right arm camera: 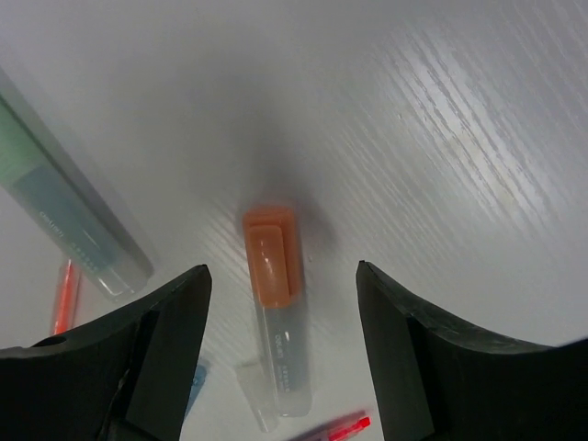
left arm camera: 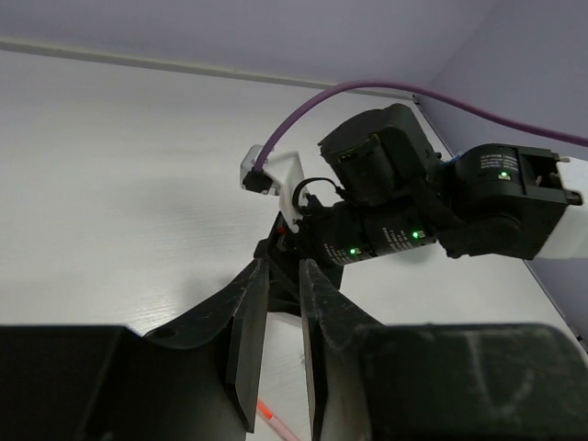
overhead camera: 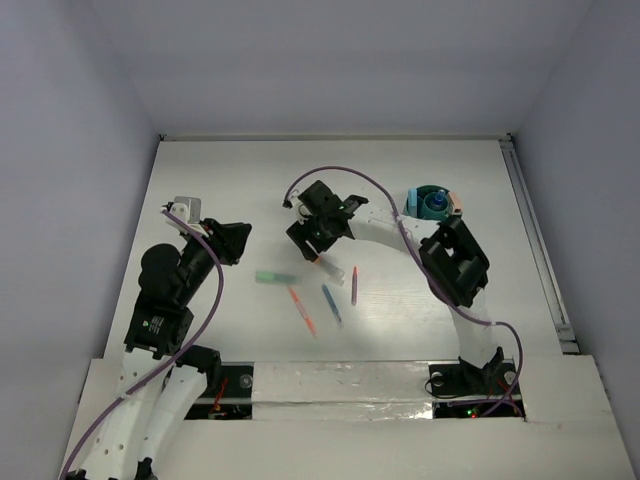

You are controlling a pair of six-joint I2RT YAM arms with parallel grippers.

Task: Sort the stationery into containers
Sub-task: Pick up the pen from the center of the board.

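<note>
The right gripper (right arm camera: 280,271) is held above the table (right arm camera: 441,119) with its fingers spread wide and nothing clasped. The orange marker (right arm camera: 276,312) is seen lying flat in the gap between them, apart from both, with its orange cap toward the fingertips. Outside the finger on the left of the wrist view the green marker (right arm camera: 64,211) lies, and an orange pen (right arm camera: 64,294) just beyond it. A blue pen (overhead camera: 332,304) and a purple crayon (overhead camera: 354,285) are found near the gripper, on its near side. The teal cup (overhead camera: 415,195) stands well apart from the gripper, behind it beside its own arm, and a blue-capped bottle (overhead camera: 436,207) is held inside it. The left gripper (left arm camera: 283,266) is kept nearly together, a narrow slit showing between its fingers, with nothing in it.
</note>
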